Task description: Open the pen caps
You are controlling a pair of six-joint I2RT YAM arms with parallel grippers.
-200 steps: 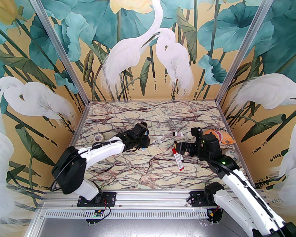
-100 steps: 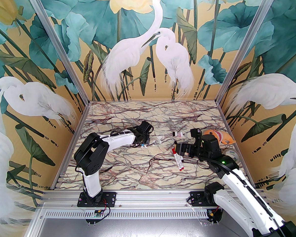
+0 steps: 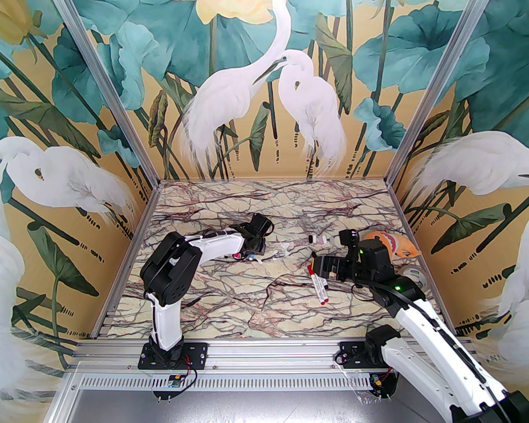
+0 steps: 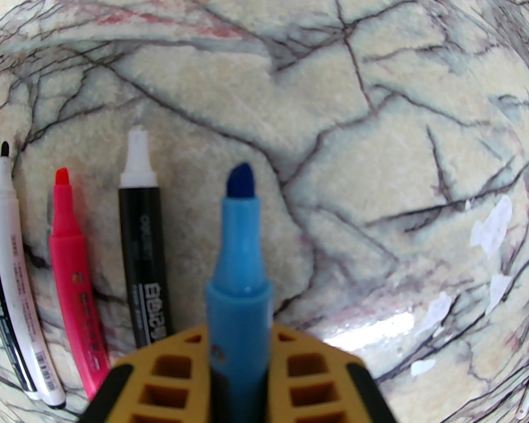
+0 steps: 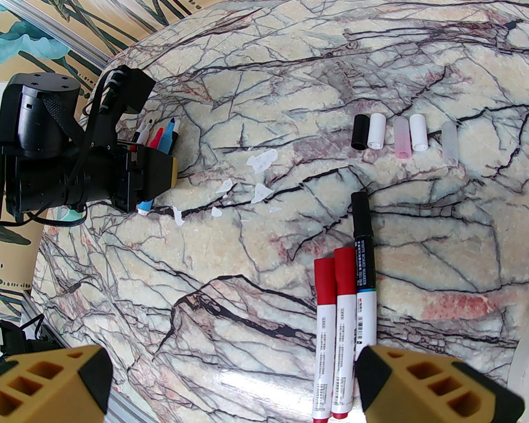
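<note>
My left gripper (image 4: 239, 339) is shut on an uncapped blue pen (image 4: 240, 254), its tip just above the marble table. Beside it lie uncapped pens: a black one with a white tip (image 4: 143, 245), a pink one (image 4: 72, 271) and a white one (image 4: 15, 262). From above, the left gripper (image 3: 252, 254) sits left of centre. Several loose pen caps (image 5: 376, 131), black, white, pink and clear, stand in a row. Two red-capped pens (image 5: 335, 320) and a black-capped pen (image 5: 362, 254) lie below my open right gripper (image 5: 233, 386), which holds nothing.
White paper scraps (image 5: 262, 161) are scattered between the two grippers. An orange soft toy (image 3: 392, 243) and a tape roll (image 3: 416, 276) sit at the right edge behind the right arm. The patterned walls close in the table on three sides.
The left arm has swung its elbow rightward and upright, and its gripper with the blue pen has shifted slightly back toward the pen row. The right arm has hardly moved.
</note>
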